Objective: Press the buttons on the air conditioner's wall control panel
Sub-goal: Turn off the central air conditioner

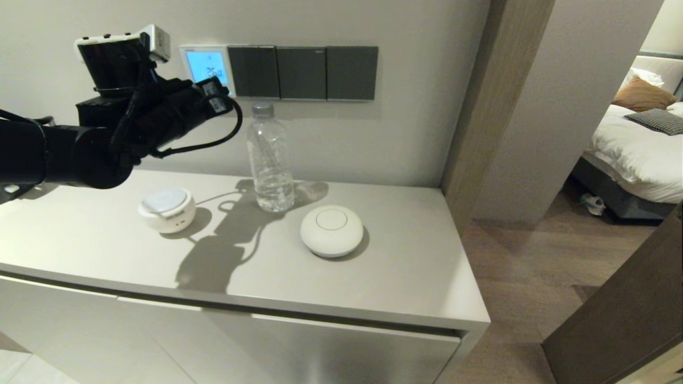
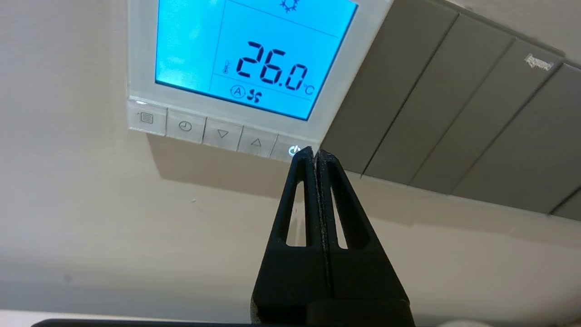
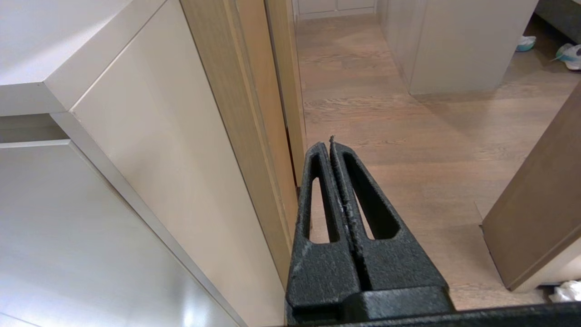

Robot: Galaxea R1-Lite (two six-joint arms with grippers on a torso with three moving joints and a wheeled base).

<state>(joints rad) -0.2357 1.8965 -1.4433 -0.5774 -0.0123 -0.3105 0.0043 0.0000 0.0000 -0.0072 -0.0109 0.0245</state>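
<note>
The left gripper [image 2: 314, 152], its 2 wedge-shaped black fingers pressed together, sat with its tip at the power key, the end one of 5 buttons [image 2: 222, 135] in the row. The pressing step appeared to be in hand. The next key would call for a short sideways shift. The panel [image 2: 254, 59] was glossy white plastic directly ahead of the tip, its screen lit blue at 26.0. The right gripper [image 3: 331, 145], also closed, hung parked above the floor.

light: bright, even | shadows: arm's, on cabinet top [image 1: 400, 277] | glow: blue screen [image 2: 254, 54] | focus: sharp
</note>
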